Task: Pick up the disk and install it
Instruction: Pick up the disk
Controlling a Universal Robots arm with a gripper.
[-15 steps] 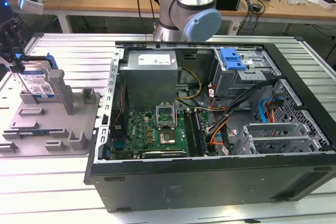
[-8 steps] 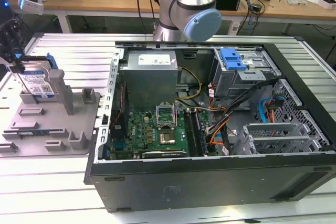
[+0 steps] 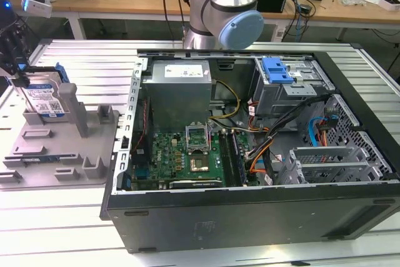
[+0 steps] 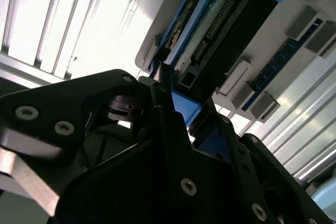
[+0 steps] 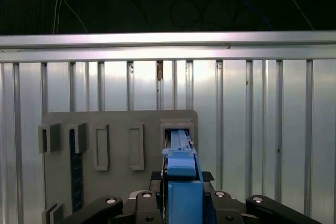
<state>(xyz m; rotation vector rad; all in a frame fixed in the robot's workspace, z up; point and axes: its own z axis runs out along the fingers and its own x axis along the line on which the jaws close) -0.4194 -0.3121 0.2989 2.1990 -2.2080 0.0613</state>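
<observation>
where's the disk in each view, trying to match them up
Exterior view: the disk stands on edge in the grey fixture at the exterior view's left, beside the open computer case.
Second wrist view: the disk is seen edge-on, connector side showing, blue carrier around it.
First wrist view: the disk shows its narrow blue-framed edge, standing in a slot.
Shared landmark: the grey fixture with its slots.

gripper (image 3: pixel 20 74) cut off by the exterior view's left edge, lower edge of the disk (image 3: pixel 46 99) hidden in grey holder (image 3: pixel 62 154), arm (image 3: pixel 225 14) cut at the top
</observation>
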